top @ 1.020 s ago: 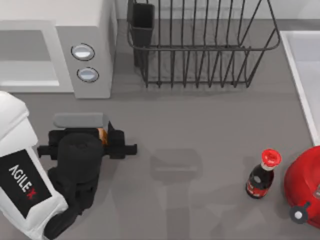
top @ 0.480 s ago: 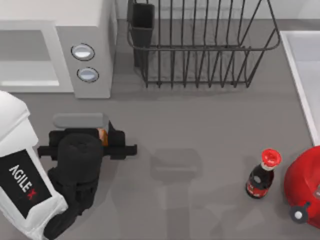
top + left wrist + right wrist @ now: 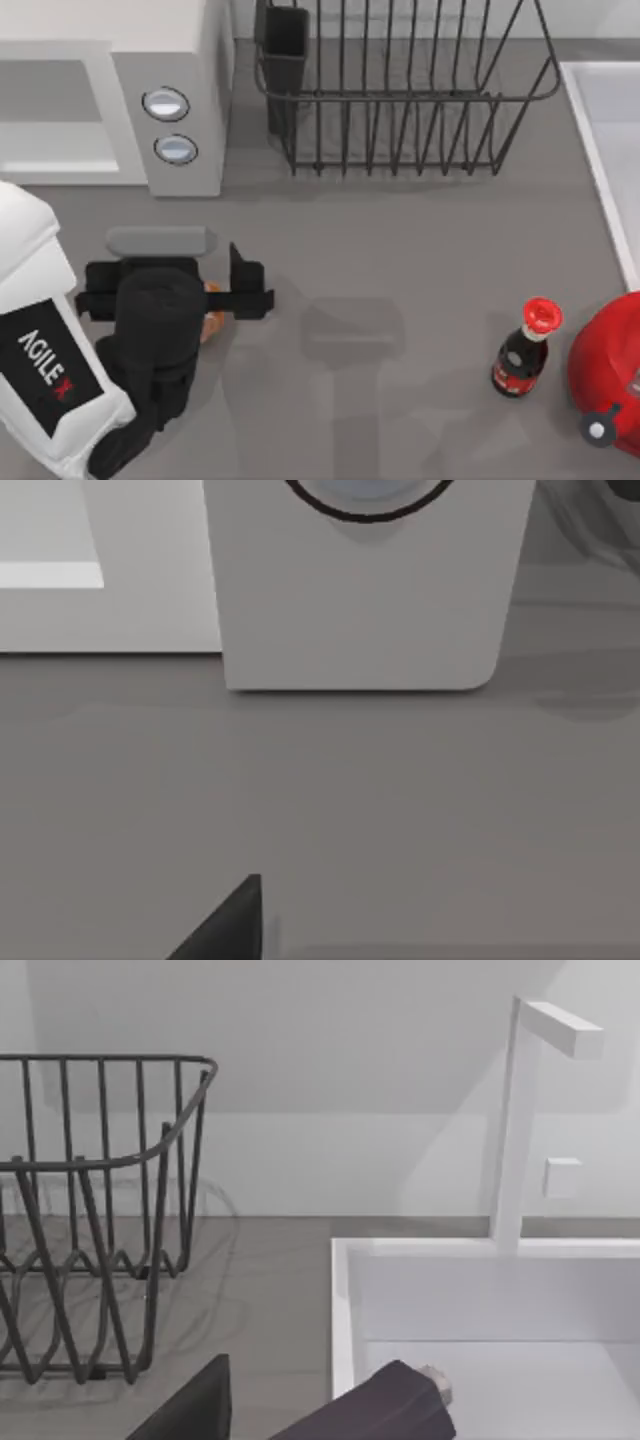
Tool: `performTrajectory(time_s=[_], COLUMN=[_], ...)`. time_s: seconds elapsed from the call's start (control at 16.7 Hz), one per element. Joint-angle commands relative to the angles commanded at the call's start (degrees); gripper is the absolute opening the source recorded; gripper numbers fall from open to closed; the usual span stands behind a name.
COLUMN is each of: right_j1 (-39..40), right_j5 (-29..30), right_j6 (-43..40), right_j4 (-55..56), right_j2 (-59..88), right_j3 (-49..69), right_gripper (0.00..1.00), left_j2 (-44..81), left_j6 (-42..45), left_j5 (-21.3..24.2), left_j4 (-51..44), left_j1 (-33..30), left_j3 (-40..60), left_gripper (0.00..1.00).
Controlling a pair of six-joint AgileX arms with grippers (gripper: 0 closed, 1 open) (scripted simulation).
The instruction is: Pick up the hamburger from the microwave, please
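left gripper (image 3: 215, 300) now sits in the same place as half a second ago, well out of the microwave (image 3: 110, 100). hamburger (image 3: 212, 318) peeks out orange under the wrist, between the fingers, which look open. pickup reads as done, burger clear of the cavity. right arm parked near the sink (image 3: 480, 1300); its fingers: can't tell.

You can see just an orange sliver of the hamburger (image 3: 212, 313); the left gripper (image 3: 222, 298) covers the rest.
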Motion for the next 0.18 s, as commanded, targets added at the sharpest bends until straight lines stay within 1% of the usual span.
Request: performTrajectory(time_s=[0.18], right_j1=[0.0], right_j5=[0.0], right_j6=[0.0], right_j4=[0.0], right_j2=[0.0], right_j3=[0.0], right_gripper=[1.00], left_j2=[0.0], left_j6=[0.0], left_j5=[0.0], left_j4=[0.0], left_j1=[0.0], left_j3=[0.0], left_gripper=[1.00])
